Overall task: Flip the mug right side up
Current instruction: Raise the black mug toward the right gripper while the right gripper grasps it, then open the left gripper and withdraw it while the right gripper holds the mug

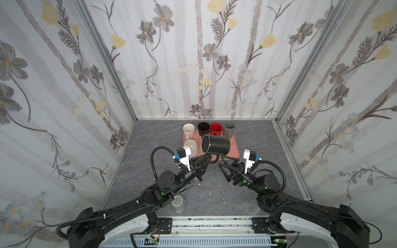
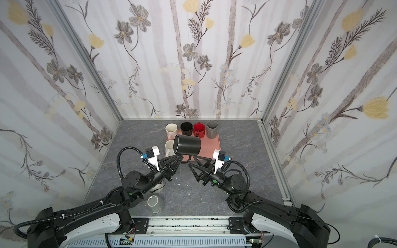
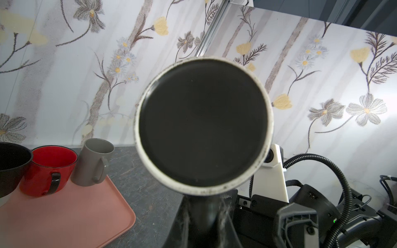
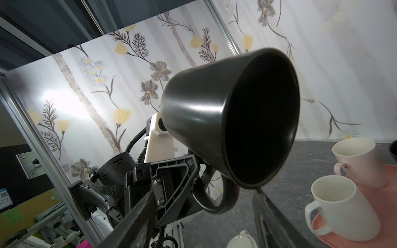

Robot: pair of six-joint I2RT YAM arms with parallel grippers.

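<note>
**Black mug [image 1: 217, 146] held in the air on its side over the near edge of the pink tray [image 1: 233, 146]**

The left hand [image 1: 208, 159] is clamped on the handle beneath the mug. The mug's white-ringed base points toward the left edge of the table [image 1: 253, 150], and its mouth points toward the right. The right hand [image 1: 220, 161] sits just beside the handle, fingers apart and gripping nothing. A red mug [image 1: 216, 128] and a grey mug [image 1: 229, 128] stand upright along the tray's far edge.

Tray [image 1: 233, 148] near tabletop's [image 1: 146, 150] back edge, four mugs [image 1: 216, 128] along its back edge, fifth mug [image 1: 191, 146] at its left edge, lifted mug [image 1: 216, 146] above its front edge, cup [image 2: 155, 204] by tabletop's front edge.
</note>
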